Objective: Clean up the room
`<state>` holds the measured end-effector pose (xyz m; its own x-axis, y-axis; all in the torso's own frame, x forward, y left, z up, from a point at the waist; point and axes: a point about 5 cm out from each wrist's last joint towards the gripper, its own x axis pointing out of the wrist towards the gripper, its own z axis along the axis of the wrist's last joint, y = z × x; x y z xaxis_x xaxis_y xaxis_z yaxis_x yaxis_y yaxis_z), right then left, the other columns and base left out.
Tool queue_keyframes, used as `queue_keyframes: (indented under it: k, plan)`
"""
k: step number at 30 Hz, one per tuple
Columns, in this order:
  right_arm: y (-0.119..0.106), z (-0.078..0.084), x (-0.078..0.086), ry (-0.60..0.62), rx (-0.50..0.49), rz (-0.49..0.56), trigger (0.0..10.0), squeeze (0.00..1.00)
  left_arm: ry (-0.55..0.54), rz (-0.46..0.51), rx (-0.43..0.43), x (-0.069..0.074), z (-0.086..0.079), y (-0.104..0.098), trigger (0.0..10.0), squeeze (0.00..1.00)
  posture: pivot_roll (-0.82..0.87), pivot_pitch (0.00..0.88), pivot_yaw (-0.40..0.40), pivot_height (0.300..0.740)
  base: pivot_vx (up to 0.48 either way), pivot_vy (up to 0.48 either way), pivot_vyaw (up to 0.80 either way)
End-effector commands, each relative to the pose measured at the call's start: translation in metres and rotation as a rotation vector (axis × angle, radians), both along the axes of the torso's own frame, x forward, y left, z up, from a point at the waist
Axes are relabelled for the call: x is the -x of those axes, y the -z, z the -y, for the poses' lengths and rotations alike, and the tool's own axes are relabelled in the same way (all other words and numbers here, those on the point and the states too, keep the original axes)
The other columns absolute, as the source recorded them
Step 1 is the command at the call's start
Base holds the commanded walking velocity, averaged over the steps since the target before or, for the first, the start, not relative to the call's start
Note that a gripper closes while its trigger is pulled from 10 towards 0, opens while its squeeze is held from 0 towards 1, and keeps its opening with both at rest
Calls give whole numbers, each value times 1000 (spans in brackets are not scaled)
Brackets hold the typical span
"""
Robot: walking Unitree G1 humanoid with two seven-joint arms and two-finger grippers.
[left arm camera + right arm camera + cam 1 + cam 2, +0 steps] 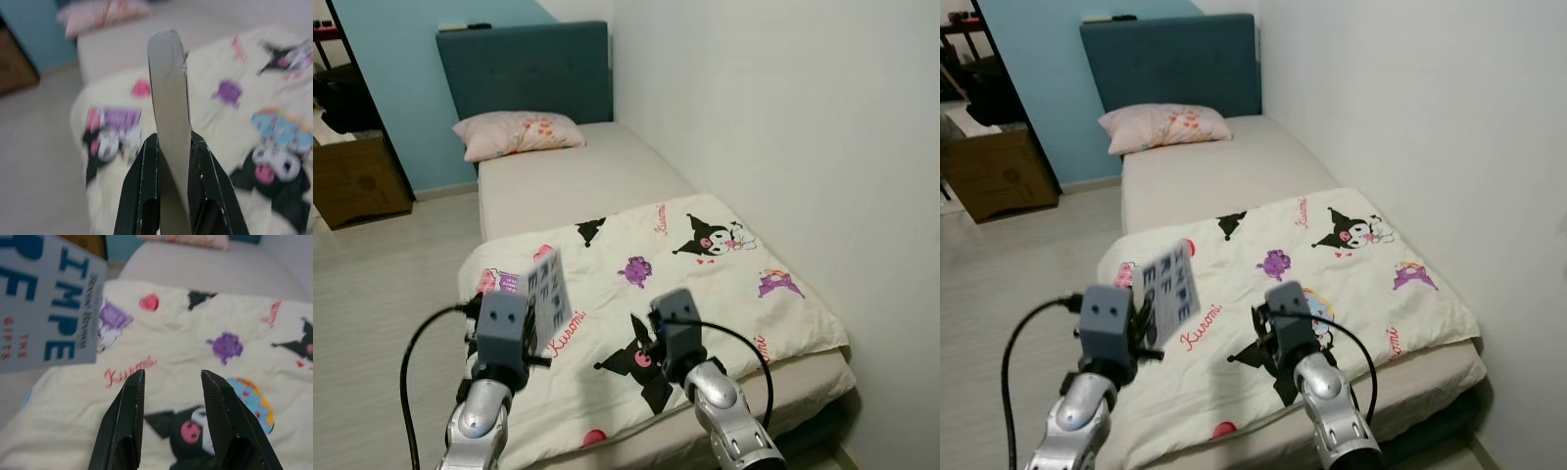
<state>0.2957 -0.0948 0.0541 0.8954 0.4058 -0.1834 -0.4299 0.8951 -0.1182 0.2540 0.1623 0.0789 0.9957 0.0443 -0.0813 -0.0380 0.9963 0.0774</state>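
we see the left end effector (pixel 168 161) closed tight on a thin grey book (pixel 548 292) with blue letters, holding it upright above the near corner of the cartoon blanket (pixel 705 284). the right end effector (pixel 171 396) is open and holds nothing, just above the same blanket on the bed (pixel 578 176). a pink pillow (pixel 517 132) lies near the headboard (pixel 524 69).

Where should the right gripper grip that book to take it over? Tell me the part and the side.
Grip the book's free upper edge, coming from the robot's right. The left gripper pinches its lower end, holding it upright; the open right gripper hovers beside it above the blanket.
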Motion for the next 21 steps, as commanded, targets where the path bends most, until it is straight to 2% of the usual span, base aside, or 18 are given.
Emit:
queue_keyframes:
  k: [1,4,7,21]
  plan:
    - [13,-1,4,-6,49,-54,10000,0,-41,-41,21,4,-6,11,10000,0,-28,0,-5,740,0,0,0]
    - [21,1,8,-4,89,-80,10000,0,-68,-79,19,9,-8,21,10000,0,-28,0,-5,740,0,0,0]
    - [33,7,12,18,136,-122,10000,0,-60,-102,-25,14,-8,29,10000,0,-26,0,-9,740,0,0,0]
    - [33,7,9,28,127,-98,10000,0,-24,-21,-20,8,-3,18,10000,0,-11,0,-9,740,0,0,0]
